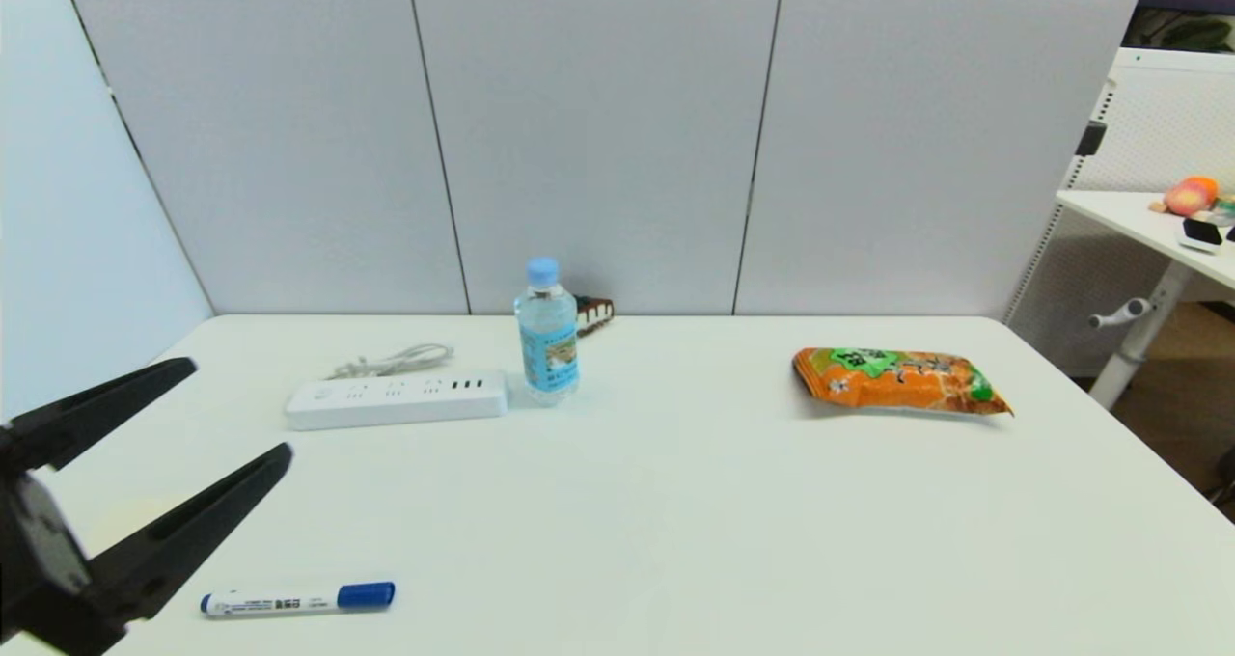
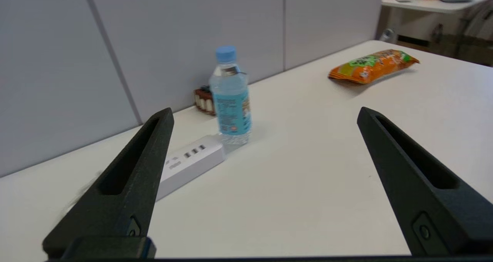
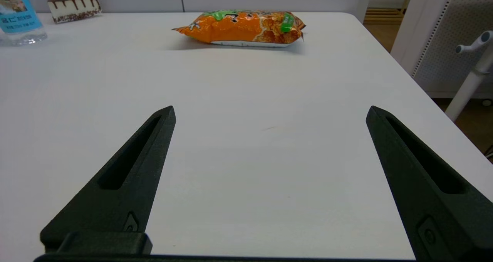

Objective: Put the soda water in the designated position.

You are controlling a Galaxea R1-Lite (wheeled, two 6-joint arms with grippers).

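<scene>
left gripper (image 1: 236, 410): seen at the near left corner of the table (image 1: 675, 521) in the head view, raised above the surface, jaws spread wide, nothing held between them. in the left wrist view it is aimed toward the soda water, well short of it.
marker pen (image 1: 297, 599): white body, blue cap, laid flat near the front edge, just beside the left gripper.
right gripper (image 3: 269, 113): shown only in the right wrist view, low over bare tabletop on the right side, jaws spread wide, nothing held.
power strip (image 1: 397, 399): white, laid flat at the rear left, its cable coiled behind it.
soda water (image 1: 547, 333): clear bottle, light blue cap and label, stood upright at the rear middle of the table, just beside the right end of the power strip, near the back wall.
cake slice (image 1: 593, 313): small, brown and white, placed behind the bottle against the wall.
snack bag (image 1: 897, 380): orange and green, laid flat at the rear right, well apart from the bottle.
</scene>
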